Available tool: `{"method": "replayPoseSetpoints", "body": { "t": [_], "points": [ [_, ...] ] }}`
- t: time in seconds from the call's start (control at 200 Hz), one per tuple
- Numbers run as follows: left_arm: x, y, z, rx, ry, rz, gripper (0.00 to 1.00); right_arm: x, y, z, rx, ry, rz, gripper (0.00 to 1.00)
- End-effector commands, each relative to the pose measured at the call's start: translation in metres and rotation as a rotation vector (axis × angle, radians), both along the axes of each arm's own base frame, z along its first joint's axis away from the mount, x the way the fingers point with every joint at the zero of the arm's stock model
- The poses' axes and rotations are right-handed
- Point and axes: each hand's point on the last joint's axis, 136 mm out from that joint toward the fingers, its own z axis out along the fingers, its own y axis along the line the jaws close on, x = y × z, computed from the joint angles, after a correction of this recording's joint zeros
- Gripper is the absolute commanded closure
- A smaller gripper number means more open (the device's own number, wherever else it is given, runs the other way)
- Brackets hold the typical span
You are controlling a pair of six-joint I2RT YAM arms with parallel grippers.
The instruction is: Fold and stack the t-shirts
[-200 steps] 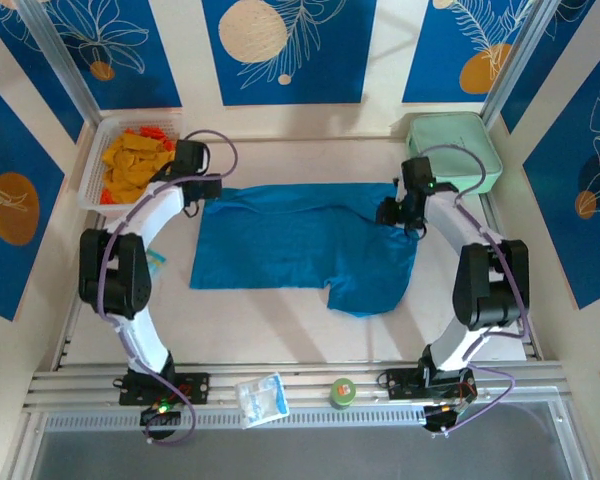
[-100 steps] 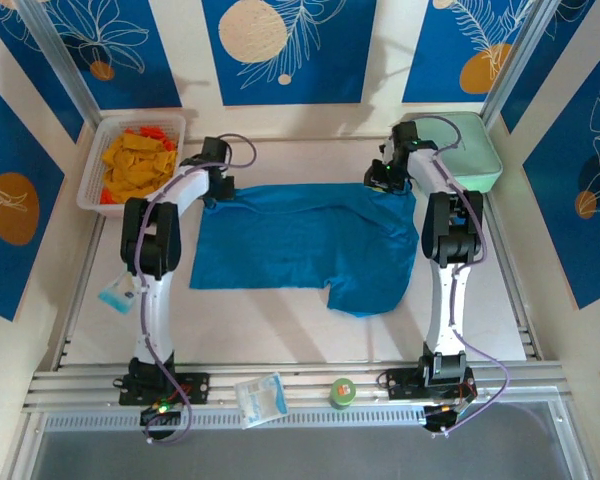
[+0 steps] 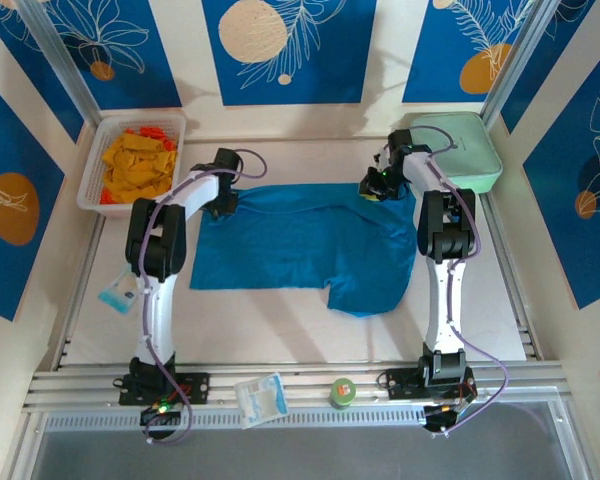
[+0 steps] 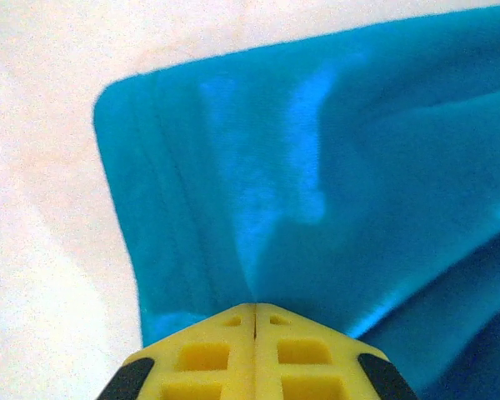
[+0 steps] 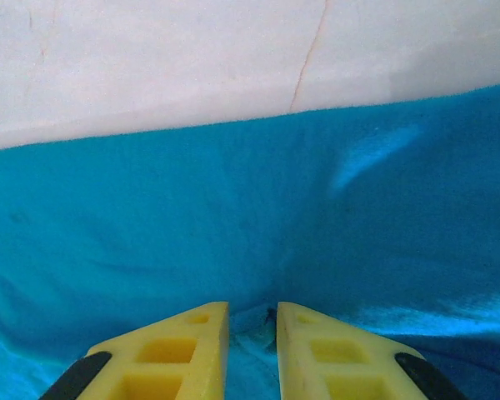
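A teal-blue t-shirt point(image 3: 305, 245) lies spread flat in the middle of the table, one sleeve pointing toward the near edge. My left gripper point(image 3: 223, 200) is at its far left corner. In the left wrist view the yellow fingers point(image 4: 225, 350) are pressed together, and my left gripper point(image 4: 256, 305) pinches a fold of the t-shirt point(image 4: 333, 167). My right gripper point(image 3: 372, 188) is at the far right corner. There my right gripper point(image 5: 252, 312) has not yet closed on the t-shirt point(image 5: 233, 208), with a narrow gap between its fingers.
A white basket point(image 3: 92, 170) of orange and yellow pieces stands at the back left, a mint-green case point(image 3: 460, 150) at the back right. A clear packet point(image 3: 260, 398) and a green roll point(image 3: 342, 392) lie at the near edge. A small blue packet point(image 3: 118, 292) lies beside the left arm.
Both arms have stretched out to the shirt's far corners and the left gripper has closed on the cloth. The far right corner still lies in place.
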Motion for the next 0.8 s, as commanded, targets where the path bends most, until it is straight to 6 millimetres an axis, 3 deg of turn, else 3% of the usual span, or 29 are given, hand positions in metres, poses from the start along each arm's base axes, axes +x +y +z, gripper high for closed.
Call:
{"method": "replayPoseSetpoints", "body": {
  "t": [0.0, 0.125, 0.355, 0.795],
  "points": [
    [-0.003, 0.009, -0.004, 0.076, 0.044, -0.006, 1.00, -0.010, 0.011, 0.007, 0.055, 0.021, 0.012, 0.78],
    [-0.001, 0.008, 0.001, 0.075, 0.033, -0.006, 1.00, -0.015, 0.011, 0.014, 0.051, 0.003, 0.014, 0.77],
    [0.000, 0.008, 0.004, 0.073, 0.026, -0.006, 1.00, -0.011, 0.000, 0.017, -0.025, -0.012, 0.014, 0.61],
    [0.003, 0.006, -0.002, 0.065, 0.028, -0.009, 1.00, -0.009, 0.010, 0.006, 0.001, 0.011, 0.047, 0.62]
  ]
}}
